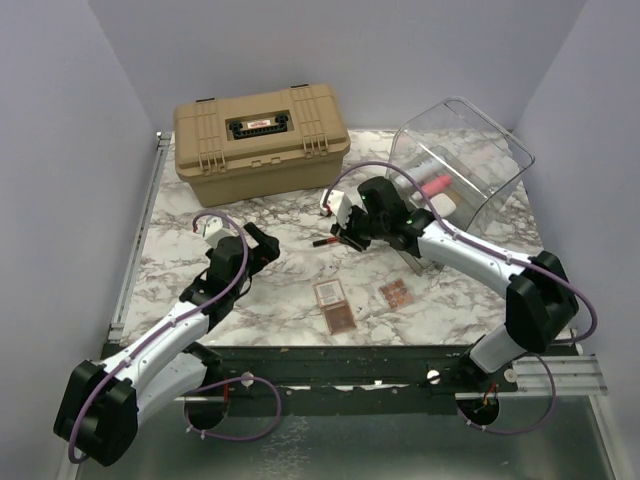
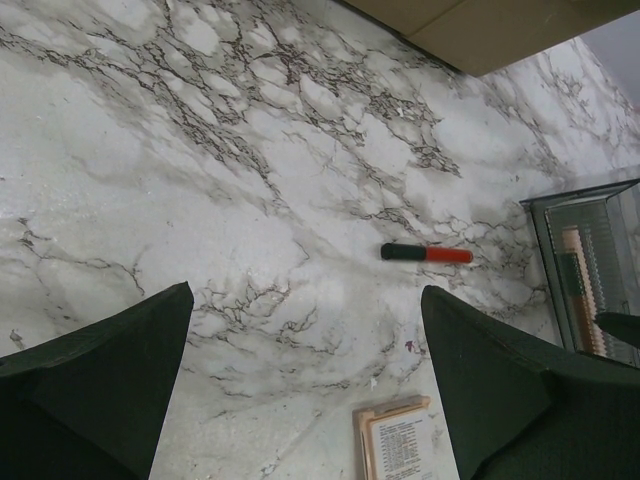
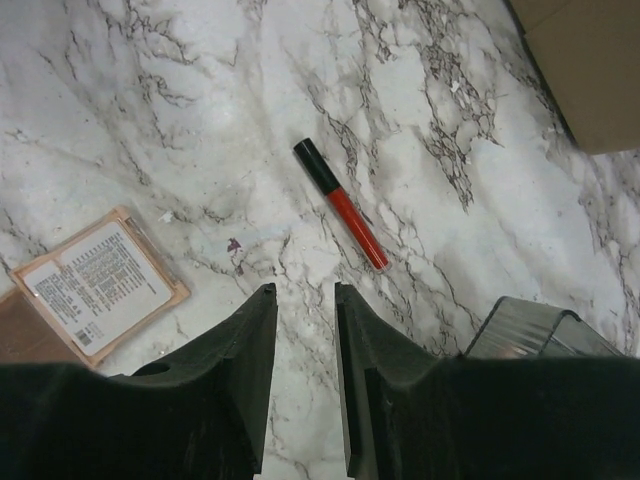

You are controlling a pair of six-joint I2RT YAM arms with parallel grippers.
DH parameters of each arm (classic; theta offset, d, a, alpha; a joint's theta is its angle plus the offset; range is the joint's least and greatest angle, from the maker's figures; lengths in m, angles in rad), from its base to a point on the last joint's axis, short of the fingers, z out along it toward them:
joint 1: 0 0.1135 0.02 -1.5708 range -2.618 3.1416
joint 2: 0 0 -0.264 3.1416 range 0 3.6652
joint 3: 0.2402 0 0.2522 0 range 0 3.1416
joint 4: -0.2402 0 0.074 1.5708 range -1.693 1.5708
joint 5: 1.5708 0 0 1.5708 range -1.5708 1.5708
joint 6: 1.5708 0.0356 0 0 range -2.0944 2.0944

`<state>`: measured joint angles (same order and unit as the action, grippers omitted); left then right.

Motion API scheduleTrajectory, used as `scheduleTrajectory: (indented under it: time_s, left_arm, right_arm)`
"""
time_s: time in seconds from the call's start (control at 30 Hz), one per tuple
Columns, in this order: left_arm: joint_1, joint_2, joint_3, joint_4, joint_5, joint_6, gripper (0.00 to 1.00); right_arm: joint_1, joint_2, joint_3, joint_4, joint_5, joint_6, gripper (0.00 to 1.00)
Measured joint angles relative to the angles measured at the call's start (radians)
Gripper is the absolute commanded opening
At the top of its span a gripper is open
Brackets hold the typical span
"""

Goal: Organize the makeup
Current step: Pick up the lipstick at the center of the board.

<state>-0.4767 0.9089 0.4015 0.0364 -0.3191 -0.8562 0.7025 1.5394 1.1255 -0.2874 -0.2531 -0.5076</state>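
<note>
**Two robot claws over a marble desk scattered with makeup**

Close to the front edge of the desk, around its middle, lie three small square palettes. A labelled palette shows its printed back. A brown palette lies just beside it on the nearer side. A third palette sits a little to the right.

Further in, toward the left, the left claw hangs above bare marble. Its fingers are spread wide and hold nothing.

Near the centre of the desk, the right claw points at the surface. Only a narrow gap separates its fingers, and marble shows through the gap. It grips nothing.

Just beyond its fingertips lies a thin red and black pencil, flat on the marble and touching neither claw.

At the far right corner stands a clear bin. A pink tube and a white piece are visible through its wall.

Along the far edge, left of centre, sits a closed tan case.
</note>
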Motion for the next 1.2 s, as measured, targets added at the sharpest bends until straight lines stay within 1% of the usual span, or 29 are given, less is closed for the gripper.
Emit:
scheduleTrajectory:
  time_s: [0.27, 0.37, 0.7, 1.2]
  left_arm:
    - [0.0, -0.04, 0.0, -0.003, 0.0, 0.0, 0.98]
    - [0.001, -0.056, 0.0, -0.008, -0.001, 0.001, 0.99]
    - [0.004, -0.06, 0.0, -0.024, -0.002, 0.002, 0.98]
    - [0.005, -0.074, 0.0, -0.025, -0.002, 0.004, 0.98]
  right_arm:
    - [0.002, 0.112, 0.024, -0.004, -0.015, -0.065, 0.38]
    - [0.003, 0.159, 0.043, -0.005, -0.023, -0.097, 0.36]
    - [0.003, 0.327, 0.149, -0.044, -0.029, -0.217, 0.34]
    - [0.003, 0.481, 0.274, -0.073, -0.027, -0.337, 0.33]
